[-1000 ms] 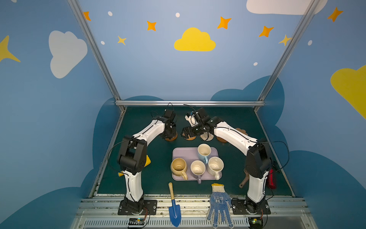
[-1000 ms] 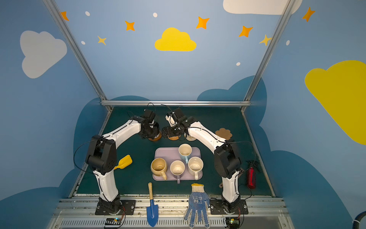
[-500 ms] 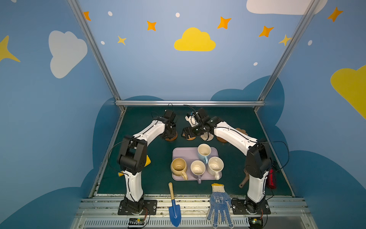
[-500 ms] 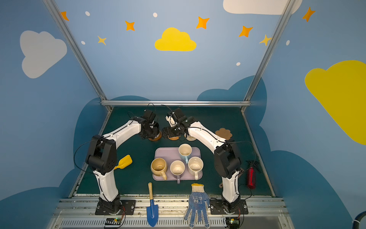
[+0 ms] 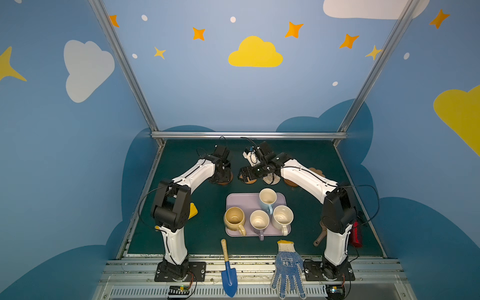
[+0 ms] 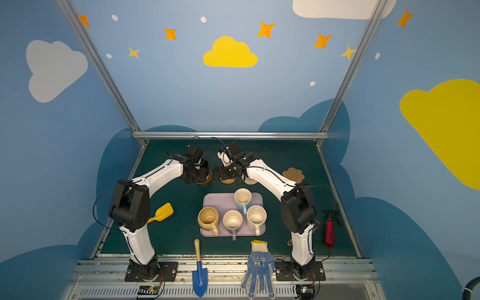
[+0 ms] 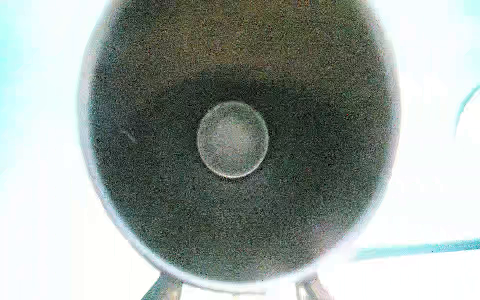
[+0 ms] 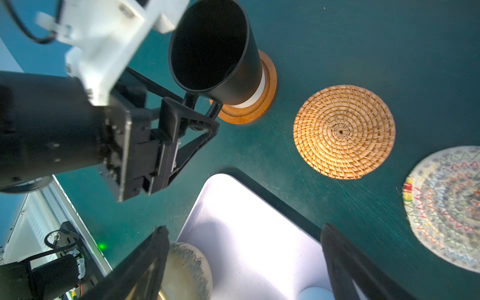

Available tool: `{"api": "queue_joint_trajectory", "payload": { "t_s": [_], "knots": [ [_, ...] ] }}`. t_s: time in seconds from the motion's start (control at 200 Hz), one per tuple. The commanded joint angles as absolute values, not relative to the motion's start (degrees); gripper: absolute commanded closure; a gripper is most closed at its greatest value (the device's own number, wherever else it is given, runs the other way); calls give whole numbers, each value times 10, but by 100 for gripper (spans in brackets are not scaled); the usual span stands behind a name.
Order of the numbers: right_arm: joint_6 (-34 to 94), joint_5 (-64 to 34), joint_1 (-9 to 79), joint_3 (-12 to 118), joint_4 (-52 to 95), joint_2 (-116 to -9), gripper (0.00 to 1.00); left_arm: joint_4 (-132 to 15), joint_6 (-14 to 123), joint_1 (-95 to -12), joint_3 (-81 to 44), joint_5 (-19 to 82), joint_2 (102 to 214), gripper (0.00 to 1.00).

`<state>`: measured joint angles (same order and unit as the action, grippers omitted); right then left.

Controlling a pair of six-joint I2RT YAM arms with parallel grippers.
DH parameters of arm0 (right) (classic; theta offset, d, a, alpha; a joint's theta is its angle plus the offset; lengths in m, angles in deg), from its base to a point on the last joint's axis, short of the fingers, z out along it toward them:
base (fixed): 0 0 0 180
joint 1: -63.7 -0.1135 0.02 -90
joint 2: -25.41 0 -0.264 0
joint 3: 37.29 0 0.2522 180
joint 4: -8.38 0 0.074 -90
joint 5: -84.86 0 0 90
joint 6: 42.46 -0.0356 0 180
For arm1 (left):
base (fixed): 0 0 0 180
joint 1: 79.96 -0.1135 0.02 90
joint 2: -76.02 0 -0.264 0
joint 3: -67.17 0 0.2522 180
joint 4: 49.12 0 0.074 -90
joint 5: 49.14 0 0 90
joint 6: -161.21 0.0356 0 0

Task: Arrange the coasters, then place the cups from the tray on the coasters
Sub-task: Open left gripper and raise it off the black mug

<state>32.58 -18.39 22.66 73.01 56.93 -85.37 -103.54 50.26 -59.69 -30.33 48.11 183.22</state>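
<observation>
Upright, the black mug (image 8: 215,52) stands mouth-up on the wooden coaster (image 8: 262,104) toward the table's (image 8: 363,39) far edge, with open table between it and the rattan coaster (image 8: 342,132). Its handle lies between the parted fingers of the left claw (image 8: 197,114). The right claw (image 8: 244,227) gapes empty over the tray (image 8: 233,207). In both top views the left arm (image 5: 192,174) hides the mug.

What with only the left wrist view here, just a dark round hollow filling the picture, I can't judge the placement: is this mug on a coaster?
Observer: Yes. In the right wrist view the black mug stands upright on a dark-brown wooden coaster.
Operator: Which coaster next to it is free?
Observer: The orange rattan coaster lies bare right beside it.
Operator: How many mugs wait on the tray?
Observer: Four. The tan-yellow mug, lavender mug, speckled cream mug and light blue mug stand on the lavender tray in both top views.
</observation>
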Motion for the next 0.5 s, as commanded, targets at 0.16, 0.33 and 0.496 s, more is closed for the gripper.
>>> {"api": "queue_joint_trajectory", "payload": {
  "t_s": [0.16, 0.33, 0.496],
  "knots": [
    [327, -166, 226, 726, 579, -825, 8, -1042, 485, -598, -295, 463, 1749, 1],
    [329, -155, 223, 712, 579, -792, 10, -1057, 464, -598, -289, 465, 1693, 1],
    [324, -137, 219, 693, 591, -753, 8, -1007, 468, -598, -251, 410, 1622, 1]
  ]
}}
